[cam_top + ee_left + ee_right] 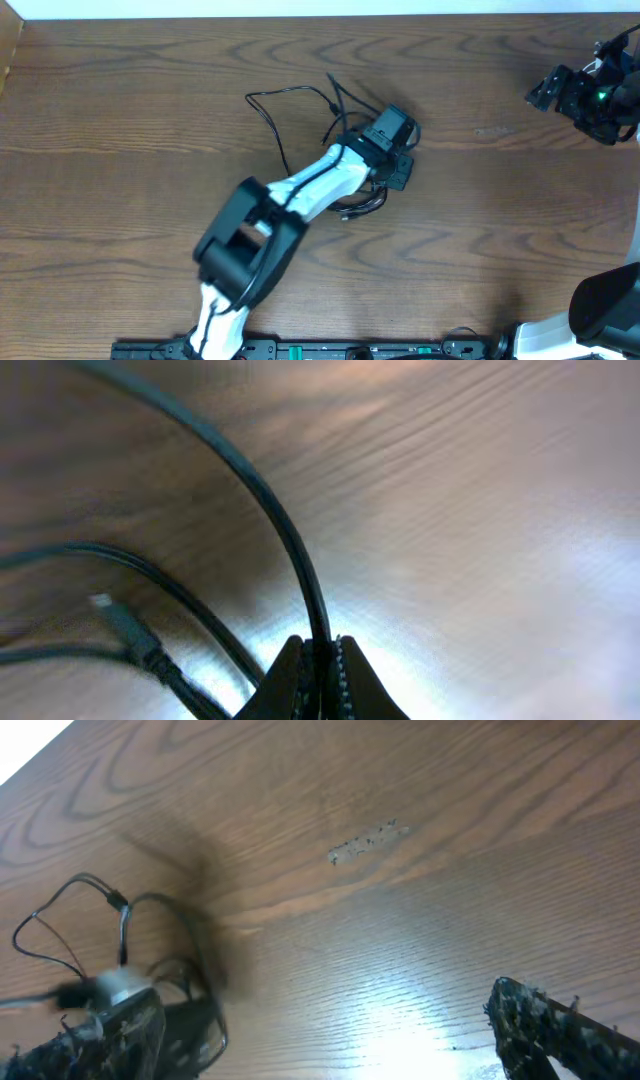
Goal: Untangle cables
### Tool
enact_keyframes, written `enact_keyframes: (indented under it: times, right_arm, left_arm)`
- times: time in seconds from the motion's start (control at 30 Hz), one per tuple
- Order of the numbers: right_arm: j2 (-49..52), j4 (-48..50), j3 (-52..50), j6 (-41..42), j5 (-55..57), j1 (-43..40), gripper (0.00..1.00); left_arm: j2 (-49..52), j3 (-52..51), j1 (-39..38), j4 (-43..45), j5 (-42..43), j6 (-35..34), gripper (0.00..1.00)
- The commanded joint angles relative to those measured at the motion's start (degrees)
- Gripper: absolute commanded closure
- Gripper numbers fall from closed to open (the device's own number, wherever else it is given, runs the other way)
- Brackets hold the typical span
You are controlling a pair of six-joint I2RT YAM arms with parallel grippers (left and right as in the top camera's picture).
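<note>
A thin black cable (285,91) lies in loose tangled loops on the wooden table around my left gripper (392,150), at the table's middle. In the left wrist view my left gripper (322,670) is shut on one strand of the black cable (290,540), low over the table. A second black strand with a small plug end (125,625) lies to its left. No white cable shows on the table. My right gripper (540,92) is open and empty at the far right (330,1040), well away from the cables, which show small at its left (115,902).
The wooden table (120,130) has a small pale scuff mark (490,130) right of the tangle, also in the right wrist view (365,840). The left arm (300,195) lies diagonally over the lower loops. The right arm's base (600,310) is at the bottom right.
</note>
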Motion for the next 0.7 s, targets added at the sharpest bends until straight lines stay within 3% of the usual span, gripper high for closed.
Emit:
enact_keyframes:
  times: [0.0,0.33,0.57,0.67]
  right_arm:
    - [0.2,0.0,-0.3,-0.9,-2.5,1.2,0.01]
    - [0.2,0.9,-0.3,-0.9,-4.6,6.5,0.01]
    - [0.2,1.7,-0.3,-0.9,-4.6,11.2,0.01]
    - [0.2,1.6,-0.4,-1.4,-5.4,13.0,0.01]
  left_arm:
    - [-15.0,0.7,1.3,-1.6,4.9,3.7,0.92]
    - [-37.4,0.7,5.6,-1.4,4.7,7.5,0.93]
    - [-39.4,0.7,10.6,-0.5,4.7,7.1,0.93]
    - [-39.5,1.0,14.3,3.0,5.2,2.5,0.93]
